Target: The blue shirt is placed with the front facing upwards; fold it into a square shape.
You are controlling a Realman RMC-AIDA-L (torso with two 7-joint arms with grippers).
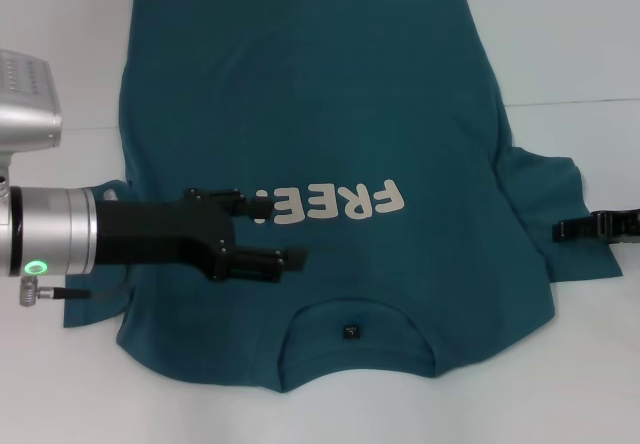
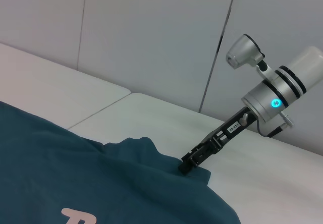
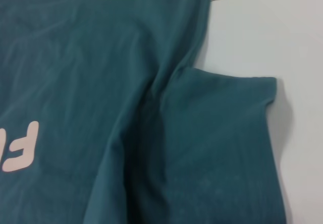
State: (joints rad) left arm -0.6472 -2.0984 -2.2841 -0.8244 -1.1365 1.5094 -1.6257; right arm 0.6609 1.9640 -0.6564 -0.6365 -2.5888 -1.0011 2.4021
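I have the blue shirt (image 1: 330,144) lying flat and front-up on the white table (image 1: 560,24); I use its white lettering (image 1: 335,202) as my landmark throughout. The collar (image 1: 350,332), with its small black label, lies on the near side of the lettering, toward the robot; the hem lies on the far side, so the shirt's long axis runs straight away from me.

My left gripper (image 1: 265,232) hangs over the chest just beside the lettering's left end, its two fingers spread apart with nothing between them; it is clear of the cloth. The left sleeve lies farther left of the lettering, partly hidden under that arm.

My right gripper (image 1: 565,231) sits well to the right of the lettering, at the outer edge of the right sleeve (image 1: 545,194); in the left wrist view its tip (image 2: 187,164) meets the sleeve's edge, but I cannot tell whether it is clenched on the fabric or free.

My judgement: the fold is barely begun, the shirt being spread full width; the next fold turns on the sleeves lying crosswise to that long axis, and the right arm is the nearer to its sleeve, so I would lead the inward fold from that side.
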